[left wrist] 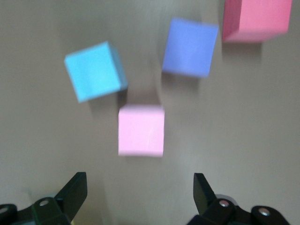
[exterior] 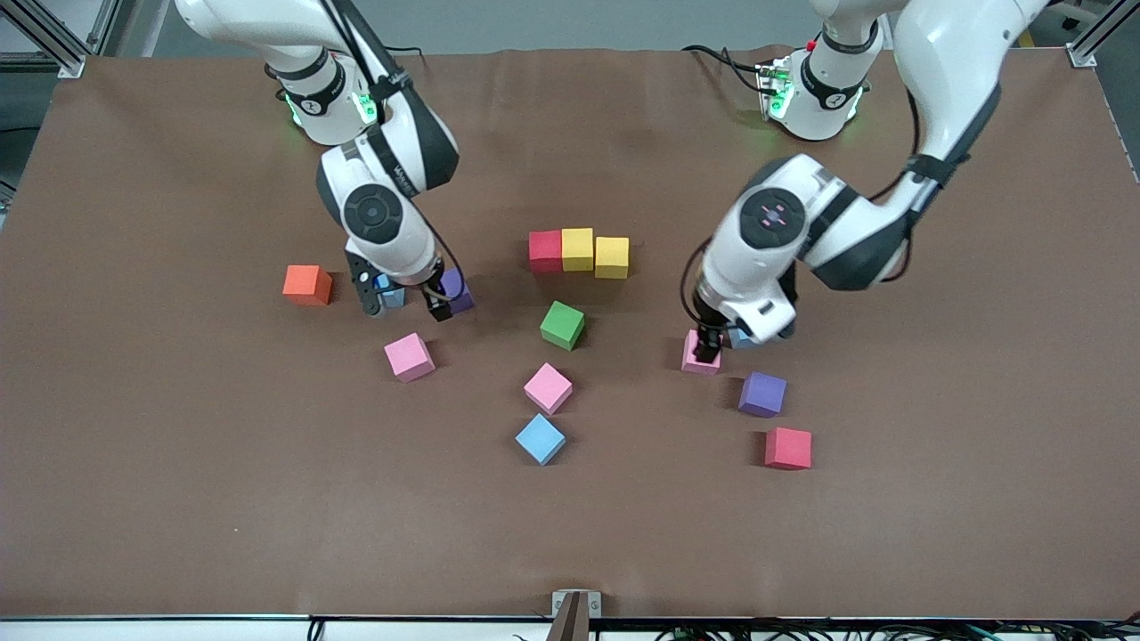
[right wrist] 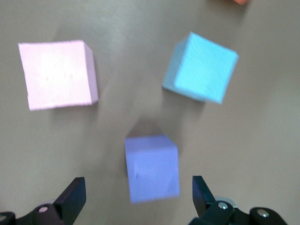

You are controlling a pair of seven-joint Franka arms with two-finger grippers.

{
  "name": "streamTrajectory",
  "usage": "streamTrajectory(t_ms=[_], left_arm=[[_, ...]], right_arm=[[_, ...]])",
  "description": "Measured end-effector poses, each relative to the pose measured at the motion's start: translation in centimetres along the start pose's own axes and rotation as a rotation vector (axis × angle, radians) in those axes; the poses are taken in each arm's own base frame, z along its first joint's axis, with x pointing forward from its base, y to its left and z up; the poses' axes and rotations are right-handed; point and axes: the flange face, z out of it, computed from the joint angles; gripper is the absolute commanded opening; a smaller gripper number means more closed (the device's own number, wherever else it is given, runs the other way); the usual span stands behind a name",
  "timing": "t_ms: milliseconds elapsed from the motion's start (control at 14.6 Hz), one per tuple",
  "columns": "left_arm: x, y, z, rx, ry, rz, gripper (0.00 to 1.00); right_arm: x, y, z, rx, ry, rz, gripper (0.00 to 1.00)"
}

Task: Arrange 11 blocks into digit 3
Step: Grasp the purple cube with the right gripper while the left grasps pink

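A red (exterior: pixel 545 249) and two yellow cubes (exterior: pixel 577 248) (exterior: pixel 612 256) touch in a row at mid table. A green (exterior: pixel 562 324), a pink (exterior: pixel 548 387) and a light blue cube (exterior: pixel 540 438) lie loose nearer the camera. My right gripper (exterior: pixel 406 303) is open and empty, well above a purple cube (exterior: pixel 457 289) (right wrist: pixel 152 168) and a light blue one (exterior: pixel 392 294) (right wrist: pixel 200 67). A pink cube (exterior: pixel 410 356) (right wrist: pixel 58 74) lies close by. My left gripper (exterior: pixel 720 345) (left wrist: pixel 140 192) is open and empty over a pink cube (exterior: pixel 701 353) (left wrist: pixel 140 130).
An orange cube (exterior: pixel 307 285) sits toward the right arm's end. By the left gripper lie a light blue cube (exterior: pixel 739 336) (left wrist: pixel 95 70), a purple cube (exterior: pixel 761 394) (left wrist: pixel 190 47) and a red cube (exterior: pixel 788 448) (left wrist: pixel 255 18). The brown table (exterior: pixel 223 499) is bare near the camera.
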Motion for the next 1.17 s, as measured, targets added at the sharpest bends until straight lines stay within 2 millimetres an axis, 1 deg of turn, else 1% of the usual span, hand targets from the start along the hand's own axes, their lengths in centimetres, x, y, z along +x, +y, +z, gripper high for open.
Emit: streamTrajectory(t_ms=[137, 206, 343, 481, 687, 961, 1167], left_arm=[[2.8, 0.9, 2.2, 0.031, 0.012, -0.007, 1.00], [3.6, 1.1, 3.3, 0.042, 0.022, -0.004, 1.00], [4.1, 1.1, 5.2, 0.054, 0.045, 0.020, 1.00], [3.8, 1.1, 6.7, 0.061, 0.036, 0.034, 1.00], [2.9, 0.7, 7.8, 0.071, 0.023, 0.046, 1.00], [2.0, 0.4, 8.3, 0.062, 0.009, 0.056, 1.00], [1.5, 0.4, 8.5, 0.047, -0.008, 0.057, 1.00]], right_arm=[[0.7, 1.1, 1.7, 0.030, 0.003, -0.081, 1.00], [0.6, 1.7, 2.3, 0.032, 0.003, -0.106, 1.00], [0.2, 2.6, 2.7, 0.032, 0.003, -0.130, 1.00], [-0.5, 3.0, 2.7, 0.044, 0.003, -0.145, 1.00], [-1.1, 3.2, 3.2, 0.091, 0.006, -0.156, 1.00], [-1.5, 3.3, 3.8, 0.127, 0.006, -0.115, 1.00], [-2.7, 3.4, 5.6, 0.123, 0.009, -0.099, 1.00]])
